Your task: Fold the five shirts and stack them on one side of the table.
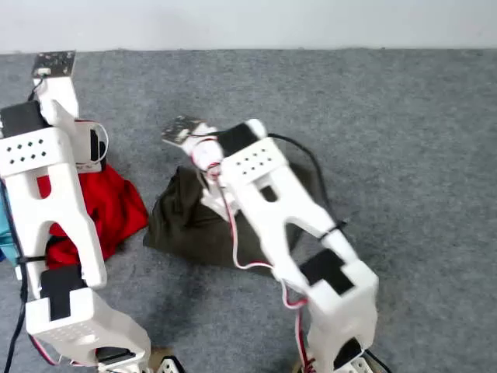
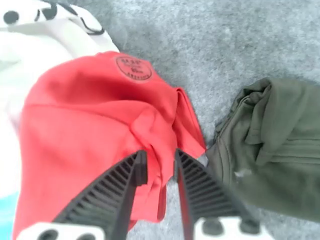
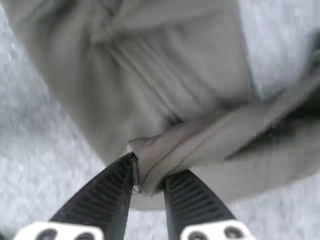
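Right gripper (image 3: 148, 172) clamped on a fold of the olive shirt (image 3: 150, 75). Just beside that shirt, left gripper (image 2: 160, 160), jaws narrowly parted, over the red shirt (image 2: 90, 110).

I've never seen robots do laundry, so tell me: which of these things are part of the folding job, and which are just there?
Part of the job: red shirt; olive shirt, pinched by the right tool; left tool over the red shirt; white garment and teal cloth beside it, probably more shirts.
Just there: grey mat; wires along the arms.
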Available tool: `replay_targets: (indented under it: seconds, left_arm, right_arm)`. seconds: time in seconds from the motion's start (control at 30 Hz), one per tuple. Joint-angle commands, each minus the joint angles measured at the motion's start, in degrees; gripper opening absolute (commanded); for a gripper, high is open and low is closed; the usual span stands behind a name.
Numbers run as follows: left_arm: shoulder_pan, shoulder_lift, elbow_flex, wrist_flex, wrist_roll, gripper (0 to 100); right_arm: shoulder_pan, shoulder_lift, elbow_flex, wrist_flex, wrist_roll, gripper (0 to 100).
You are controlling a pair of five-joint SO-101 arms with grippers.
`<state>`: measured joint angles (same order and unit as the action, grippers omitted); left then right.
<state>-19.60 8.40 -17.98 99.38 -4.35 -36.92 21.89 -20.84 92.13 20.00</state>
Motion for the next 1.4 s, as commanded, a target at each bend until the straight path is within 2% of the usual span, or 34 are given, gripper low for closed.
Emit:
replay_targets:
  seconds: [0.0, 0.27, 0.57, 0.9, 1.03, 1.23, 1.3, 1.37]
  left_arm:
    - [-0.44, -3.16, 1.19, 1.05, 0.09, 10]
    - [-0.44, -3.08, 1.27, 0.97, 0.09, 10]
    - [-1.32, -3.16, 1.10, 0.88, 0.09, 10]
    - [-12.31, -3.16, -5.58, 0.53, 0.53, 10]
    - [-14.07, -3.16, -5.67, 0.53, 0.53, 10]
    - [-14.07, -3.16, -5.67, 0.62, 0.44, 10]
    - [-13.98, -3.16, -5.67, 0.62, 0.44, 10]
    - [-13.98, -3.16, -5.67, 0.62, 0.35, 10]
  right_arm:
    - [-2.59, 5.58, -10.29, -0.04, -0.53, 1.0]
    - [-8.40, 19.74, -32.18, 5.58, -0.53, 1.0]
    - [-14.37, 30.55, -46.42, 10.07, -2.64, 1.0]
    - [-20.70, 32.48, -47.56, 10.15, -3.52, 1.0]
    - [-22.46, 32.57, -47.38, 9.98, -3.52, 1.0]
    - [-19.91, 35.82, -47.74, 9.63, -3.52, 1.3]
    - [-19.12, 37.41, -47.74, 9.27, -3.52, 4.0]
    - [-18.24, 38.37, -47.82, 9.10, -3.43, 11.9]
